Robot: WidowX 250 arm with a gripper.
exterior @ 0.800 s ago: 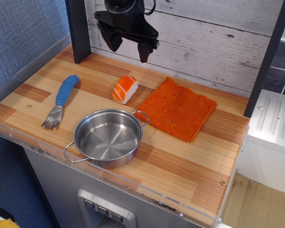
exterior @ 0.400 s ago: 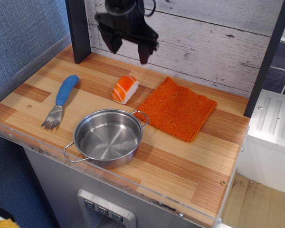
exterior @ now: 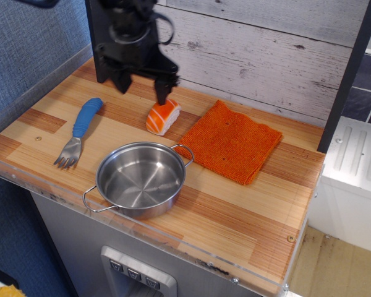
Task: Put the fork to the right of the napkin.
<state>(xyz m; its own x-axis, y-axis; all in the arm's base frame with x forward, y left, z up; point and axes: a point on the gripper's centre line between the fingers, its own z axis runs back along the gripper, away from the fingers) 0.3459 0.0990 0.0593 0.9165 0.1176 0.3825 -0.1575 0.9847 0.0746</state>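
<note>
The fork [exterior: 79, 132] lies at the left of the wooden counter, blue handle toward the back, silver tines toward the front edge. The orange knitted napkin [exterior: 232, 140] lies flat right of centre. My black gripper [exterior: 141, 88] hangs open and empty above the back of the counter, to the right of and behind the fork's handle, with one finger just above the sushi piece. It touches nothing.
An orange-and-white sushi piece [exterior: 162, 116] sits between fork and napkin. A steel pot [exterior: 140, 179] with two handles stands in front of it. A dark post [exterior: 102, 43] stands at the back left, another [exterior: 349, 74] at the right. The counter edge [exterior: 173, 250] runs along the front.
My gripper has moved left and lower, from above the sushi piece's far side toward the fork. It stays open. The fork, napkin, pot and sushi have not moved.
</note>
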